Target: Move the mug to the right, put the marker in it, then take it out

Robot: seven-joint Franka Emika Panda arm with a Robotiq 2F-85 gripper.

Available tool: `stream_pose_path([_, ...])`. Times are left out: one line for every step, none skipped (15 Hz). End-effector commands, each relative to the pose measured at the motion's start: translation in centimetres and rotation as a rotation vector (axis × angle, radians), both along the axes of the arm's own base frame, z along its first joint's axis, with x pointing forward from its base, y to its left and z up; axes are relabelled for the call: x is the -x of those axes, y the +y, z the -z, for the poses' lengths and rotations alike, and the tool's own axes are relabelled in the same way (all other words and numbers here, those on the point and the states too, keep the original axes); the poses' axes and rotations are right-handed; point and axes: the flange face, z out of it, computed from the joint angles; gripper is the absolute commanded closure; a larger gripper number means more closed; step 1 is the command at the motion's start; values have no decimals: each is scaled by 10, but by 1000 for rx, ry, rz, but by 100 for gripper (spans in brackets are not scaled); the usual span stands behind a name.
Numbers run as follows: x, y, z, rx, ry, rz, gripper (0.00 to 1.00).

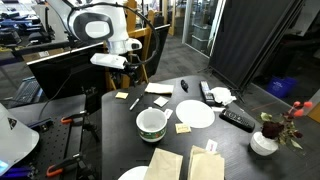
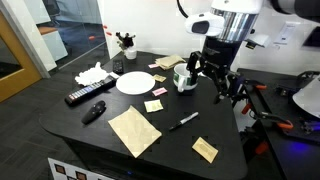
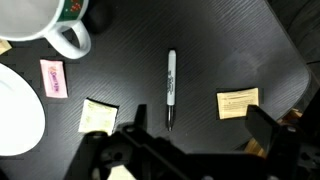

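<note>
- Your gripper (image 3: 200, 135) sat closest to the wrist camera, its jaws spread wide and holding nothing.
- Just beyond it, the marker (image 3: 170, 88) lay flat on the black table (image 3: 220, 50), untouched.
- Your mug (image 3: 50, 20) stood upright, well apart from the marker, near 1 white plate (image 3: 15, 115).

On the black table (image 2: 95, 138), in an exterior view:

- Toward the middle, a flat white plate (image 2: 134, 82).
- Along one edge, a crumpled white tissue (image 2: 93, 73) and a black remote (image 2: 82, 96), with a stubby black object (image 2: 94, 111) just beside the remote.
- Near the front edge, a brown paper napkin (image 2: 135, 131) and a tan card (image 2: 205, 150).
- At a corner, a small white pot (image 1: 264, 143) with red flowers.

In the wrist view, near the plate's rim, a pink note (image 3: 53, 78) and a yellow note (image 3: 98, 115).
</note>
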Motion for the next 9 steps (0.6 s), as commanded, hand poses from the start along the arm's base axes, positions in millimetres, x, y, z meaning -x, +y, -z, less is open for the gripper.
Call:
stream_pose_path([-9,-5,14,-15,-19,-40,0])
stream_pose_path([-10,-6,18,-18,-19,-43,0])
stream_pose_path([-10,-6,23,-24,-18,-48,0])
stream_pose_path([-11,-7,28,-28,-15,-50,0])
stream_pose_path([-11,-6,33,-28,-10,-59,0])
stream_pose_path([-12,-5,38,-29,-6,-64,0])
stream_pose_path([-13,-4,43,-27,-4,-71,0])
stream_pose_path([-15,-3,47,-27,1,-78,0])
stream_pose_path([-16,-1,52,-27,7,-83,0])
